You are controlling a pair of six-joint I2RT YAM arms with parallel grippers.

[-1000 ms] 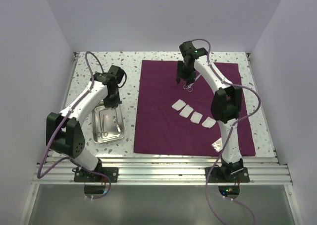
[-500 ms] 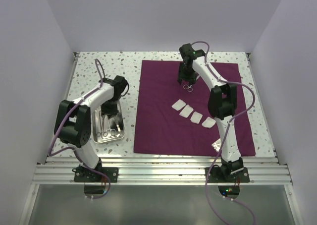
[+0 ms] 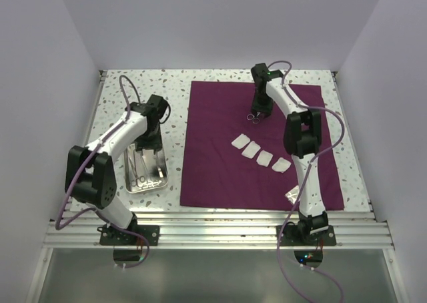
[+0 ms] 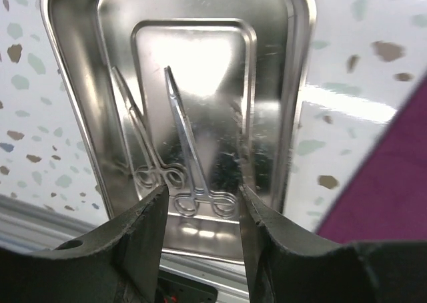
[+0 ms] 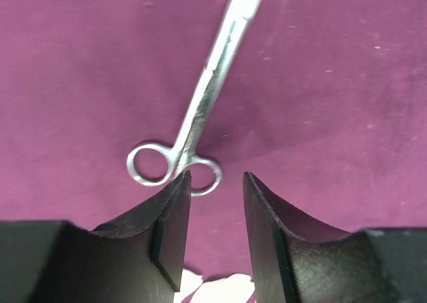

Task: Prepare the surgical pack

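The surgical pack's dark purple cloth (image 3: pixel 220 163) lies spread flat on the table. A row of white gauze squares (image 3: pixel 261 153) sits on it. A silver scissor-like instrument (image 5: pixel 207 103) lies on the cloth at the back, also seen from above as the instrument (image 3: pixel 253 117). My right gripper (image 5: pixel 215 179) hangs open just over its finger rings, holding nothing. The steel tray (image 4: pixel 293 83) on the left holds three more instruments (image 4: pixel 190 143). My left gripper (image 4: pixel 202 193) is open above the tray's far end, with nothing between its fingers.
A small clear packet (image 3: pixel 292 195) lies on the cloth's near right part beside the right arm. The speckled tabletop (image 3: pixel 173 96) shows around the tray (image 3: pixel 127 183). White walls close in both sides and the back. A metal rail runs along the near edge.
My left gripper has gone from shut to open above the tray. My right wrist has shifted a little to the right over the instrument and its jaws have narrowed slightly.
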